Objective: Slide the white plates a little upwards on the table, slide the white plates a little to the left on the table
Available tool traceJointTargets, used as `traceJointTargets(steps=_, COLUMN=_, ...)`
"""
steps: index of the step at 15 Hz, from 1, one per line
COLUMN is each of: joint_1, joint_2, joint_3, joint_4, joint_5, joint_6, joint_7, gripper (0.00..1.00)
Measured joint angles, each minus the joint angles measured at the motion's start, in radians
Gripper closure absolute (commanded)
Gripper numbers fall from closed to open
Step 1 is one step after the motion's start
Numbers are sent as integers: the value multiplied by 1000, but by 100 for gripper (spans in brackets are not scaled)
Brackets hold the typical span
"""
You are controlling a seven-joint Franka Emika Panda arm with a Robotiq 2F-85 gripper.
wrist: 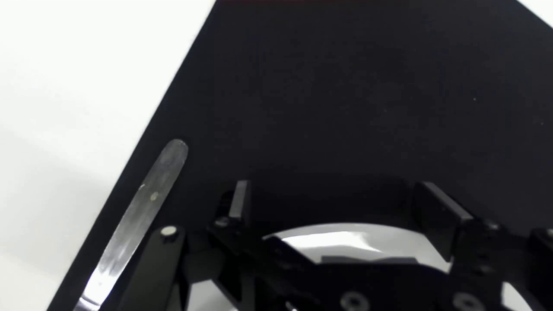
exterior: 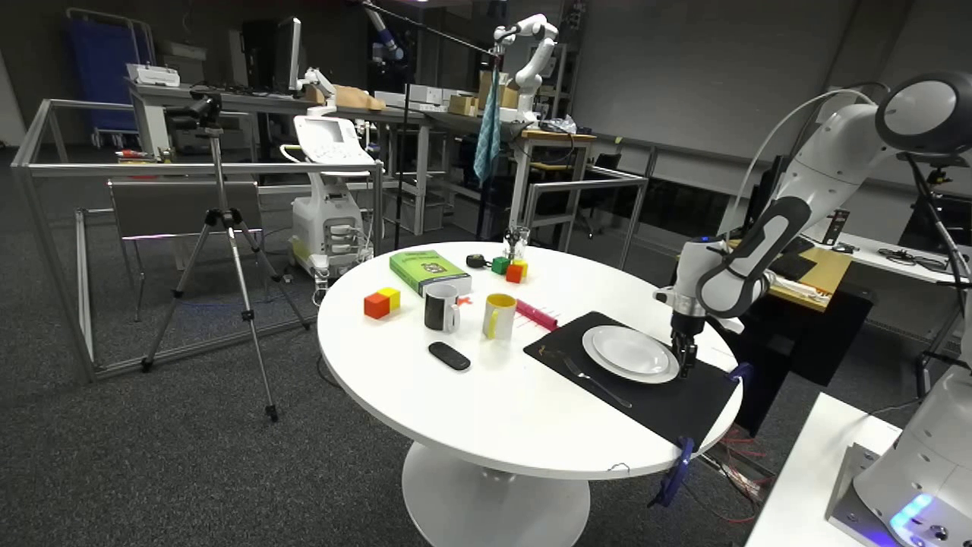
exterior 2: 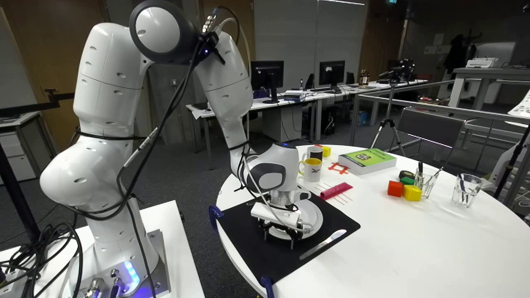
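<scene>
The jaws stand wide, holding nothing, down by the rim of the plates, on the side nearest the clamped edge of the table — likely set for pushing, as the plates look too broad to grasp; whether the two touch, I can't tell. The plates lie on the mat near that edge, fork and knife flanking them as for a meal. Two clamps appear to pin the mat there — presumably so it won't slide along too.

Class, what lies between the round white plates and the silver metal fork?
In an exterior view, only the black rectangular mat lies between the plates and fork.
</scene>
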Motion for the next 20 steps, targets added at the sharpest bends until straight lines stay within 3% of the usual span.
traceJointTargets(steps=8, joint_1=4, joint_2=-1, joint_3=1, joint_4=5, joint_5=-1, joint_6=-19, joint_7=0, gripper=0)
traceJointTargets(steps=15, joint_1=39, joint_2=-46, joint_3=-25, joint_4=5, joint_5=-3, joint_6=-153, joint_7=13, gripper=0)
traceJointTargets(steps=20, joint_1=104, joint_2=-143, joint_3=-69, joint_4=0, joint_5=-54, joint_6=-239, joint_7=148, gripper=0)
